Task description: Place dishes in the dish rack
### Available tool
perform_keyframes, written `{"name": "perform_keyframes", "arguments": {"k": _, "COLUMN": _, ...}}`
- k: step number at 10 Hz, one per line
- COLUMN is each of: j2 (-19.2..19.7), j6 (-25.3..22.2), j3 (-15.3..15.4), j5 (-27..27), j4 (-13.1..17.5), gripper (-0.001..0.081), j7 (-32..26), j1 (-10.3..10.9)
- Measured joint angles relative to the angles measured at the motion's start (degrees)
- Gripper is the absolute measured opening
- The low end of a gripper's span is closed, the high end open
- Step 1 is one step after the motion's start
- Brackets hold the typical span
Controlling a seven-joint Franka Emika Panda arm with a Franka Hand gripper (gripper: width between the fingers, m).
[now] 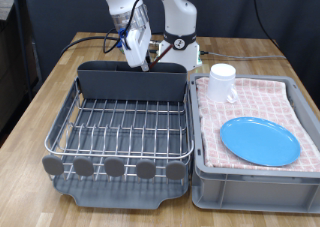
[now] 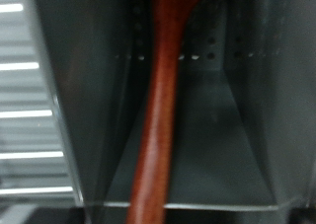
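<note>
My gripper (image 1: pixel 140 55) hangs over the dark grey cutlery bin (image 1: pixel 130 82) at the back of the silver wire dish rack (image 1: pixel 120 122). In the wrist view the reddish-brown wooden spoon (image 2: pixel 158 106) runs along my fingers down into the bin (image 2: pixel 232 115); the fingertips themselves are out of that picture. The gripper is partly open and still opening. The light-blue plate (image 1: pixel 259 141) lies flat on the checked cloth in the grey crate at the exterior view's right. The white mug (image 1: pixel 222 82) stands behind the plate on that cloth.
The grey crate (image 1: pixel 250 182) sits tight against the rack's side at the exterior view's right. The rack's wire bed holds nothing. Cables and the arm's base (image 1: pixel 180 42) stand behind the bin. The wooden table's edge lies at the exterior view's left.
</note>
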Motion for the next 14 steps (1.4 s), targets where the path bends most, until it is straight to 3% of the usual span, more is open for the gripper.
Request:
{"name": "perform_keyframes", "arguments": {"k": 1, "j2": -0.3, "j6": -0.4, "j3": 1.0, "j5": -2.2, "j4": 0.1, "gripper": 0.0378, "j7": 2.1, "j1": -0.7}}
{"name": "perform_keyframes", "arguments": {"k": 2, "j2": -1.2, "j6": -1.2, "j3": 2.5, "j5": -5.2, "j4": 0.4, "gripper": 0.057, "j7": 5.0, "j1": -1.8}}
{"name": "perform_keyframes", "arguments": {"k": 3, "j2": -2.5, "j6": -2.6, "j3": 4.7, "j5": -8.8, "j4": 0.6, "gripper": 0.057, "j7": 8.9, "j1": -3.1}}
{"name": "perform_keyframes", "arguments": {"k": 4, "j2": -4.3, "j6": -4.3, "j3": 7.5, "j5": -12.5, "j4": 0.9, "gripper": 0.0736, "j7": 13.6, "j1": -4.4}}
{"name": "perform_keyframes", "arguments": {"k": 5, "j2": -6.3, "j6": -6.5, "j3": 10.2, "j5": -15.3, "j4": 1.3, "gripper": 0.0786, "j7": 17.9, "j1": -5.3}}
{"name": "perform_keyframes", "arguments": {"k": 9, "j2": -14.2, "j6": -11.3, "j3": 21.1, "j5": -25.3, "j4": 1.5, "gripper": 0.0802, "j7": 32.9, "j1": -7.3}}
{"name": "perform_keyframes", "arguments": {"k": 11, "j2": -17.5, "j6": -13.7, "j3": 25.1, "j5": -25.8, "j4": 1.9, "gripper": 0.0802, "j7": 35.0, "j1": -7.1}}
{"name": "perform_keyframes", "arguments": {"k": 14, "j2": -19.0, "j6": -16.3, "j3": 26.8, "j5": -24.0, "j4": 4.0, "gripper": 0.0802, "j7": 32.2, "j1": -2.7}}
